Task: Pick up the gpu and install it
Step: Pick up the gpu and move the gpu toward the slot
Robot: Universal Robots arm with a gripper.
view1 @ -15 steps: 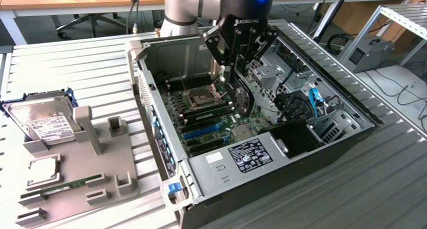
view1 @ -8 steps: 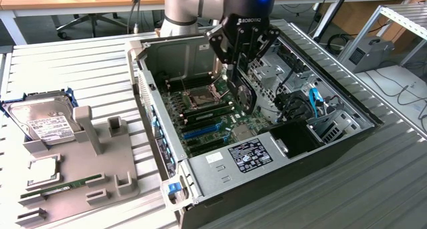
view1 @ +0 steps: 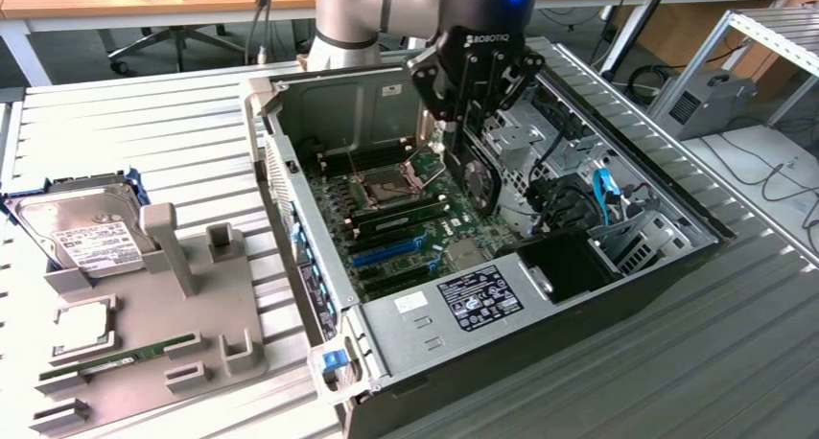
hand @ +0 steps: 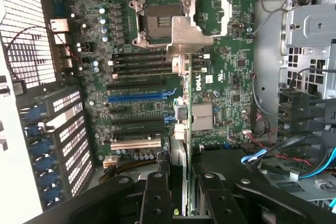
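Exterior view: gripper [view1: 466, 123] holds gpu [view1: 470, 154], fan [view1: 479, 184] showing; wrist view, edge-on over motherboard [hand: 231, 72].

Looking down into the case, the gripper [hand: 181, 205] has its two black fingers pinched on the gpu [hand: 181, 121], which is seen edge-on. Its silver bracket [hand: 186, 32] sits over the green motherboard [hand: 231, 77], right beside the CPU socket [hand: 157, 19]. The card runs crosswise to the blue slot [hand: 137, 98]. A blue cable [hand: 257, 156] loops near the metal drive cage [hand: 310, 30].
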